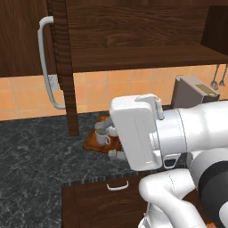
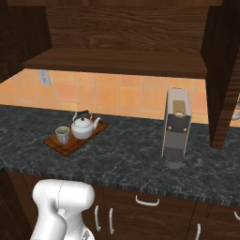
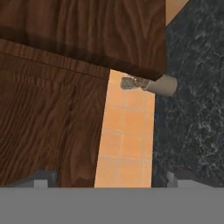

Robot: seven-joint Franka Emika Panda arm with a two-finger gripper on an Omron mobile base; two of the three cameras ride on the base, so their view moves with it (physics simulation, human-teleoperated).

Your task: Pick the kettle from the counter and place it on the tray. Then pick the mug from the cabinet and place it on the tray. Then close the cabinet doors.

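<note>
Already kettle [image 2: 84, 126] and mug [image 2: 62, 135] on tray [image 2: 70, 146], fingers [image 3: 175, 177] spread wide, empty.

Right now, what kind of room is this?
A simulated kitchen, most likely: a dark marbled counter with drawers beneath, a wooden wall cabinet above orange tiles, and a kettle and mug on a tray.

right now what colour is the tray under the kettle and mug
Reddish-brown wood. The tray shows best in the right base view, carrying the kettle and mug.
</note>
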